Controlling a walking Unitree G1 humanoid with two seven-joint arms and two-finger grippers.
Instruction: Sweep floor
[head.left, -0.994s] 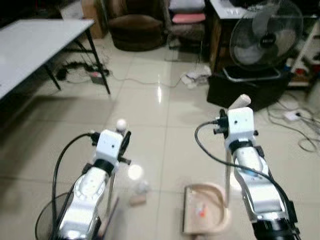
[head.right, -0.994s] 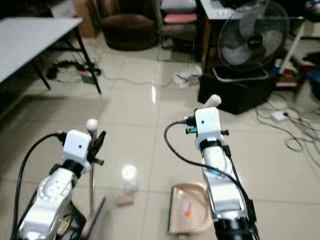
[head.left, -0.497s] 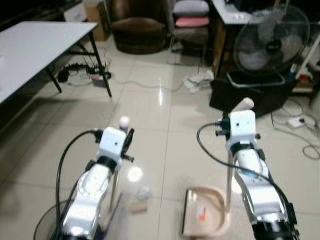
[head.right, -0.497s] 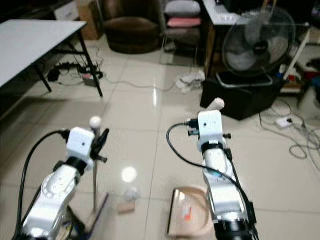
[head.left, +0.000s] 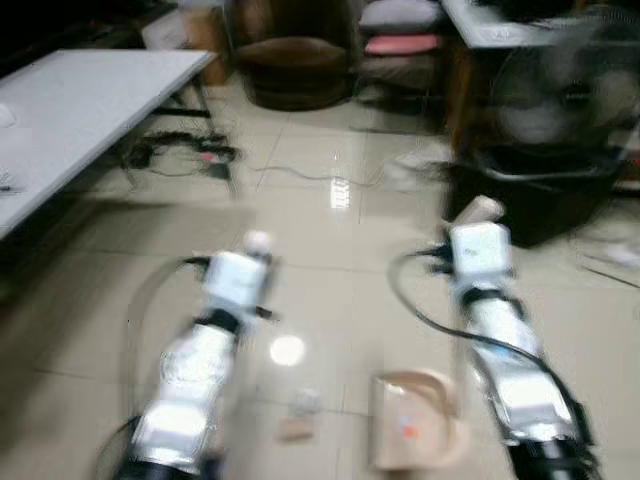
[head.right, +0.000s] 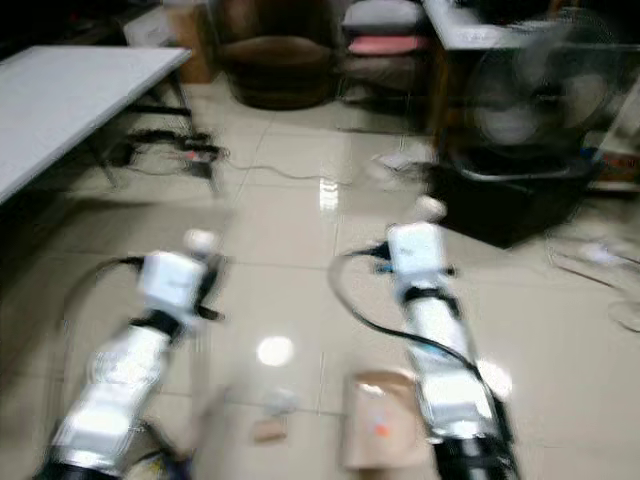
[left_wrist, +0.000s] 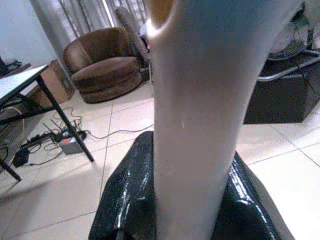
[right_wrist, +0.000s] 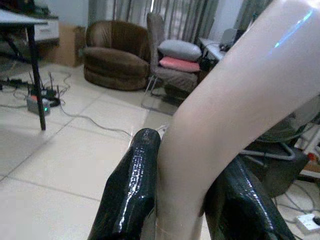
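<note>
Wrist views: left tool (left_wrist: 175, 220) clamps broom handle (left_wrist: 192, 115) | right tool (right_wrist: 182, 200) clamps dustpan handle (right_wrist: 220, 115) | open tiles ahead

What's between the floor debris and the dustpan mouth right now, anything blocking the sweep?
Nothing visible. The debris, a crumpled scrap and a small tan piece, lies on bare tile just to the left of the dustpan. The views are blurred, so fine clutter could be missed. Left gripper holds the broom handle; right gripper the dustpan handle.

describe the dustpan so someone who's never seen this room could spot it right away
On the pale tiled floor, look just inside the robot's right silver arm, low in the head views. The beige plastic dustpan lies flat there with an orange scrap inside. Unlike the small loose litter pieces beside it, it is broad, with a rounded rim.
</note>
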